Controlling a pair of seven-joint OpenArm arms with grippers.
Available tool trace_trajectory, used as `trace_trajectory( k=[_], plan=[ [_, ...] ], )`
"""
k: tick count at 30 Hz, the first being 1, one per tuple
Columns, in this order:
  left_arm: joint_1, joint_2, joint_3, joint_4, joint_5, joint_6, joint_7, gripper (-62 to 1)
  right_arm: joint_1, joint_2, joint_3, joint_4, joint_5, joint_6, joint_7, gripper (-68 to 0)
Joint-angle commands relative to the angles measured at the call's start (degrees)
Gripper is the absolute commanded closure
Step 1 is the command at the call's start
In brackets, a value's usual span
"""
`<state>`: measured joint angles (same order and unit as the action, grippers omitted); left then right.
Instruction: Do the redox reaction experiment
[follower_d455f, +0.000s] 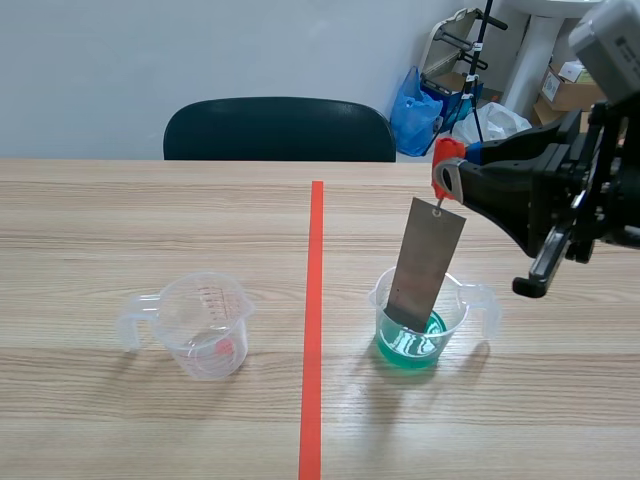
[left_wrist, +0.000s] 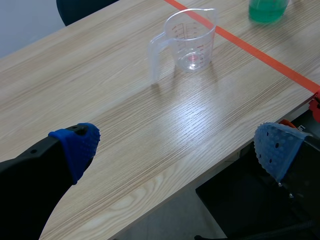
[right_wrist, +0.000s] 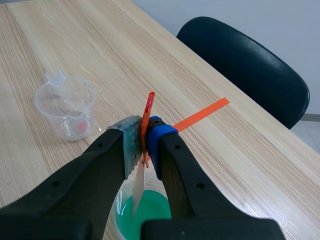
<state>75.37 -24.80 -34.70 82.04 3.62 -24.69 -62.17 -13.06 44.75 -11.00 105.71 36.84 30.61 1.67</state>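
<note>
The wooden table (follower_d455f: 150, 220) is taken as the working surface, and the step in hand is judged to be the dipping of the metal into the solution. The right gripper (right_wrist: 145, 145) is clamped on a small red clip (right_wrist: 148, 107), and from this clip a grey metal plate (follower_d455f: 425, 265) hangs down and is tilted a little. Directly under this gripper the measuring cup (follower_d455f: 455, 310) with green liquid (follower_d455f: 410, 348) is placed; the lower end of the plate is inside the cup and seems to reach the liquid, though how deep cannot be told. The left gripper (left_wrist: 176, 147) is held with its fingers wide apart and empty, near the table edge, and the empty measuring cup (left_wrist: 190, 40) is seen well ahead of it. To do the step well, the plate should be lowered slowly and straight down, so that the cup wall is not pushed and the light cup is not tipped. The grip on the clip should be kept firm, because the plate can swing under it. The plate should be kept away from the rim on the handle side, and splashing should be avoided.
</note>
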Motion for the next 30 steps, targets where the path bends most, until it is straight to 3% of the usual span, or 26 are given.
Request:
trace_trajectory(
  k=[1,7,11,30],
  plan=[
    [0.1,0.2,-0.4,0.4,-0.4,-0.1,-1.0,-62.3,0.9,0.3,-0.1,-0.5,0.6,0.9,1.3,-0.6],
    [0.1,0.2,-0.4,0.4,-0.4,-0.1,-1.0,-62.3,0.9,0.3,-0.5,-1.6,0.0,1.0,3.9,-0.6],
    [0.1,0.2,-0.4,0.4,-0.4,-0.1,-1.0,-62.3,1.0,0.3,-2.0,-2.9,-4.0,1.0,5.7,-0.6],
    [0.1,0.1,-0.4,0.4,-0.4,-0.1,-1.0,-62.3,2.4,0.3,-6.0,-10.5,-13.8,2.0,17.9,-0.6]
  ],
)
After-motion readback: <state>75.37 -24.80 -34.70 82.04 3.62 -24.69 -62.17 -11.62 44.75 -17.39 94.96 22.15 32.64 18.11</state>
